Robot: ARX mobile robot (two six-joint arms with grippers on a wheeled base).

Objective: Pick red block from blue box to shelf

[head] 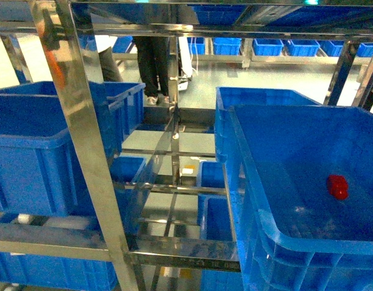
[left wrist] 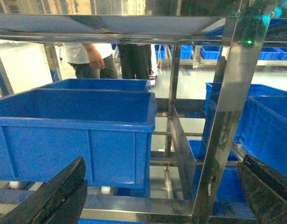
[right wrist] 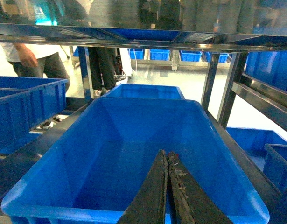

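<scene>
The red block [head: 338, 187] lies on the floor of the blue box [head: 283, 151], near its right side in the head view. The box stands on a tier of the steel shelf [head: 83, 127]. Neither gripper shows in the head view. In the right wrist view my right gripper [right wrist: 167, 154] is shut, its two dark fingers pressed together over the blue box [right wrist: 110, 154] near the front rim. A red sliver of the block [right wrist: 176, 155] peeks out just past the fingertips. My left gripper [left wrist: 157, 200] is open in front of a shelf post [left wrist: 227, 102], holding nothing.
Dark blue crates [head: 47, 139] fill the left of the shelf, and another crate [head: 265, 97] stands behind the box. A shelf tier [right wrist: 134, 39] runs low overhead. People [head: 153, 60] stand on the floor beyond, with more crates [head: 268, 46] along the back.
</scene>
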